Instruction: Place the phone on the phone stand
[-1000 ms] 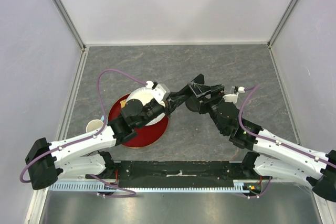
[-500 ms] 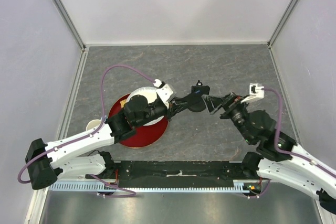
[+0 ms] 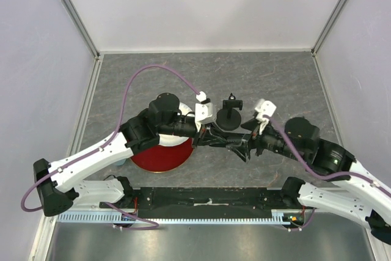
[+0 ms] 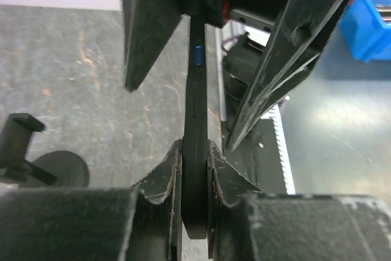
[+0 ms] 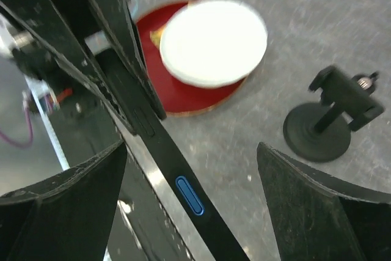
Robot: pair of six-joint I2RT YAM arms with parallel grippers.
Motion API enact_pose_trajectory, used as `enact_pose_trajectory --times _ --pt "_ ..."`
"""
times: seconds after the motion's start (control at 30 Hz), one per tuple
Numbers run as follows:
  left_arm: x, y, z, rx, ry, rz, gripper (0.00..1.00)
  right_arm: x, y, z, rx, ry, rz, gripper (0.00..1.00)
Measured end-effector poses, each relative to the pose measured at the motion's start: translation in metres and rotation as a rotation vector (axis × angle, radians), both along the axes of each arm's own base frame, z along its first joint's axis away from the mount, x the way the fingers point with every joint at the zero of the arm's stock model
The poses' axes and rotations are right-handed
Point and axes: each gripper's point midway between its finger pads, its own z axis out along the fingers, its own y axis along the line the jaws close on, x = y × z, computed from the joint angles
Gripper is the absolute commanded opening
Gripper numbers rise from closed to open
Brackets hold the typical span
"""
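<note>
Phone hand-over in mid-air: a slim, glossy black phone [image 4: 195, 102] hangs edge-on between two robot arms above a grey, stone-patterned counter [image 3: 275, 77]. At about 8 o'clock from the middle of the overhead view lies a round red plate [image 3: 156, 156]. A smaller white plate [image 5: 214, 41] rests on its 12 o'clock side, partly hidden under the left arm. At 12 o'clock from where the arms meet, near them but apart, the small black phone stand [image 3: 231, 116] is upright on its disc base, its clamp cradle bare.

The left end effector [image 4: 194, 151] is clamped tight on one end of the phone, its pads pressing both flat faces. The right end effector [image 5: 190, 148], reaching from 3 o'clock, is spread wide. It has one finger on either side of the phone's other end, and neither is seen to press it.

The step in hand looks to be a transfer from left arm to right, with the placing itself not yet begun. On this reading, the right fingers must close squarely on the free end before the left lets go. The phone then has to be carried the short way toward 12 o'clock and lowered into the narrow cradle without knocking the small stand over.
</note>
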Motion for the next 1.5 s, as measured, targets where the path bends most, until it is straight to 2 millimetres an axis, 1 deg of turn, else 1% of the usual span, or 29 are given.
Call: enact_pose_trajectory --times 0.03,0.07,0.13,0.23,0.27,0.3,0.43,0.53,0.57,0.63,0.67,0.73,0.77,0.83,0.87,0.9,0.93,0.97,1.0,1.03,1.13,1.23,1.3,1.37,1.4,1.5 --pt "-0.003 0.000 -0.004 0.018 0.006 -0.026 0.02 -0.003 0.004 -0.010 -0.042 0.011 0.037 0.91" --pt "-0.005 0.002 -0.009 0.041 0.014 -0.041 0.02 -0.006 0.007 -0.019 -0.083 0.023 0.071 0.87" --pt "-0.007 0.005 -0.018 0.077 0.029 -0.062 0.02 -0.013 0.009 -0.030 -0.126 0.033 0.126 0.84" --pt "-0.008 0.010 -0.028 0.121 0.053 -0.087 0.02 -0.024 0.006 -0.033 -0.147 0.029 0.182 0.76" --pt "-0.008 0.012 -0.030 0.127 0.061 -0.094 0.02 -0.026 0.005 -0.033 -0.146 0.026 0.192 0.70" --pt "-0.008 0.013 -0.030 0.132 0.067 -0.101 0.02 -0.028 0.004 -0.032 -0.145 0.021 0.201 0.68" --pt "-0.009 0.016 -0.026 0.135 0.085 -0.130 0.02 -0.034 0.005 -0.032 -0.147 0.011 0.239 0.61" --pt "-0.012 0.016 -0.023 0.131 0.088 -0.149 0.02 -0.033 0.011 -0.044 -0.193 0.035 0.270 0.56" --pt "-0.013 0.016 -0.022 0.129 0.090 -0.158 0.02 -0.032 0.014 -0.050 -0.214 0.048 0.279 0.50" --pt "-0.015 0.017 -0.023 0.132 0.094 -0.165 0.02 -0.031 0.017 -0.060 -0.251 0.067 0.294 0.43" --pt "-0.015 0.018 -0.025 0.140 0.102 -0.164 0.02 -0.031 0.018 -0.064 -0.267 0.076 0.296 0.30" --pt "-0.015 0.019 -0.027 0.149 0.106 -0.165 0.02 -0.031 0.019 -0.067 -0.279 0.081 0.308 0.15" --pt "-0.016 0.019 -0.027 0.147 0.101 -0.175 0.02 -0.033 0.019 -0.067 -0.279 0.083 0.320 0.00" --pt "-0.020 0.020 -0.026 0.141 0.093 -0.204 0.02 -0.041 0.021 -0.066 -0.271 0.083 0.364 0.00" --pt "-0.022 0.020 -0.024 0.137 0.093 -0.215 0.06 -0.043 0.021 -0.065 -0.267 0.083 0.375 0.00" --pt "-0.022 0.019 -0.023 0.135 0.092 -0.215 0.14 -0.044 0.020 -0.064 -0.261 0.079 0.376 0.00" --pt "-0.021 0.019 -0.022 0.133 0.089 -0.212 0.32 -0.044 0.020 -0.063 -0.254 0.076 0.373 0.00" --pt "-0.021 0.019 -0.021 0.130 0.093 -0.210 0.40 -0.044 0.021 -0.062 -0.245 0.072 0.369 0.00" --pt "-0.019 0.019 -0.019 0.125 0.098 -0.200 0.46 -0.043 0.021 -0.062 -0.231 0.062 0.363 0.00" --pt "-0.014 0.017 -0.015 0.110 0.101 -0.177 0.59 -0.040 0.021 -0.064 -0.218 0.054 0.343 0.00" --pt "0.008 0.018 0.008 0.020 0.107 -0.091 0.67 -0.030 0.016 -0.076 -0.170 0.035 0.255 0.00" --pt "0.029 0.030 0.034 -0.099 0.116 -0.002 0.68 -0.020 0.011 -0.089 -0.073 0.019 0.154 0.00" --pt "0.037 0.036 0.046 -0.160 0.128 0.031 0.68 -0.012 0.010 -0.092 0.018 0.004 0.089 0.00" --pt "0.042 0.037 0.056 -0.208 0.155 0.046 0.68 -0.006 0.012 -0.087 0.103 -0.005 0.046 0.00" --pt "0.045 0.037 0.058 -0.225 0.173 0.053 0.68 -0.002 0.015 -0.081 0.157 -0.012 0.027 0.00" --pt "0.057 0.036 0.057 -0.260 0.236 0.078 0.70 0.006 0.023 -0.063 0.256 -0.020 0.002 0.00"
